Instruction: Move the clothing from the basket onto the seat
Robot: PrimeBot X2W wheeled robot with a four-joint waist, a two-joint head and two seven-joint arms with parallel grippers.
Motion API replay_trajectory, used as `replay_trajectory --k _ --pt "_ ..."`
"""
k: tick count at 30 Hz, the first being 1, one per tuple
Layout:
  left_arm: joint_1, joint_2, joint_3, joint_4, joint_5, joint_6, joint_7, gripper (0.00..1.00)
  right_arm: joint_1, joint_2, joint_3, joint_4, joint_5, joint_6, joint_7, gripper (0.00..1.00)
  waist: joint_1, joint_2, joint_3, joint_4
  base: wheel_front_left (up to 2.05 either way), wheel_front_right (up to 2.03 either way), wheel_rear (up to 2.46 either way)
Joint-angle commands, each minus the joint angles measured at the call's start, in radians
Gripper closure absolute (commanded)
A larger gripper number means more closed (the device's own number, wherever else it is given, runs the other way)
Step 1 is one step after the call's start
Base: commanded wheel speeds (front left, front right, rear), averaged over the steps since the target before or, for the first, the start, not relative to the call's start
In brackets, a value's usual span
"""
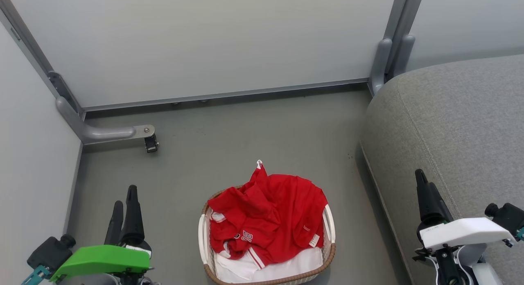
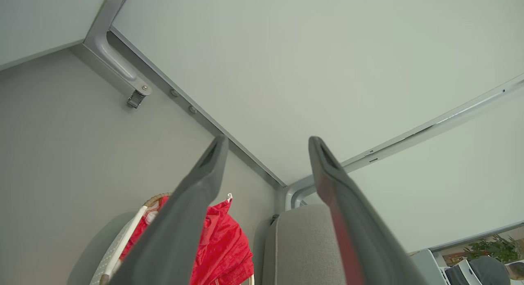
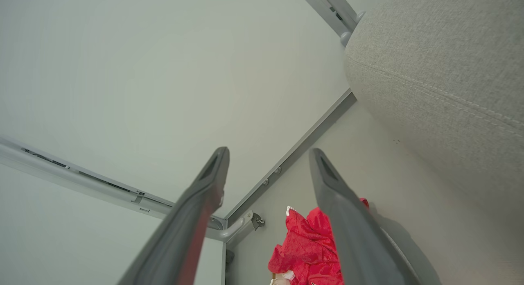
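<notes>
The clothing (image 1: 268,213) is a crumpled heap of bright red fabric with white trim and lettering, and it lies in the basket (image 1: 330,252), piled above the brown woven rim with one corner and a small white tag poking up at the far side. Under it, at the near end of the basket, a flat white lining sheet (image 1: 286,266) shows. The basket stands on the grey floor (image 1: 245,125), close in front of me and roughly midway between my two arms. To its right, apart from it across a strip of floor, rises the seat (image 1: 450,125), a big grey woven cushion with a rounded edge and a stitched seam along it; nothing red lies on the part I can see. My left gripper (image 2: 268,138) hangs low on the near left, well apart from the basket, its two dark fingers spread wide with nothing between them; past them its wrist camera catches the red heap, the basket's rim and the end of the seat. My right gripper (image 3: 269,150) is on the near right in front of the seat's edge, fingers likewise spread wide and empty. Pale partition panels (image 1: 204,43) close off the far side and the left, and a grey metal foot with a small caster (image 1: 150,143) juts out at the far left corner.
</notes>
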Motion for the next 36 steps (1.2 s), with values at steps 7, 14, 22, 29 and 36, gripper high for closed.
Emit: replay_trajectory --k 7,14,22,29,36 --pt "0.013 0.007 -0.036 -0.016 0.161 0.009 -0.031 0.0 0.006 -0.008 0.028 -0.021 -0.16 0.0 -0.03 0.0 0.0 0.0 0.003 0.004 0.0 0.0 0.0" --pt "0.024 0.008 -0.056 -0.001 0.236 0.014 -0.051 0.0 0.006 -0.009 0.041 -0.018 -0.263 0.0 -0.05 0.0 0.0 0.0 0.004 0.006 0.0 0.0 0.0" --pt "0.034 0.009 -0.074 0.011 0.337 0.015 -0.073 0.0 0.005 -0.01 0.055 -0.011 -0.361 0.0 -0.072 0.0 0.0 0.0 0.004 0.009 0.0 0.0 0.0" --pt "0.043 0.009 -0.087 0.016 0.396 0.021 -0.091 0.0 0.006 -0.011 0.065 -0.004 -0.434 0.0 -0.09 0.0 0.0 0.0 0.002 0.012 0.0 0.0 0.0" --pt "0.05 0.01 -0.094 0.021 0.451 0.025 -0.107 0.0 -0.001 -0.012 0.077 0.006 -0.509 0.0 -0.107 0.0 0.0 0.0 0.0 0.015 0.0 0.0 0.0"
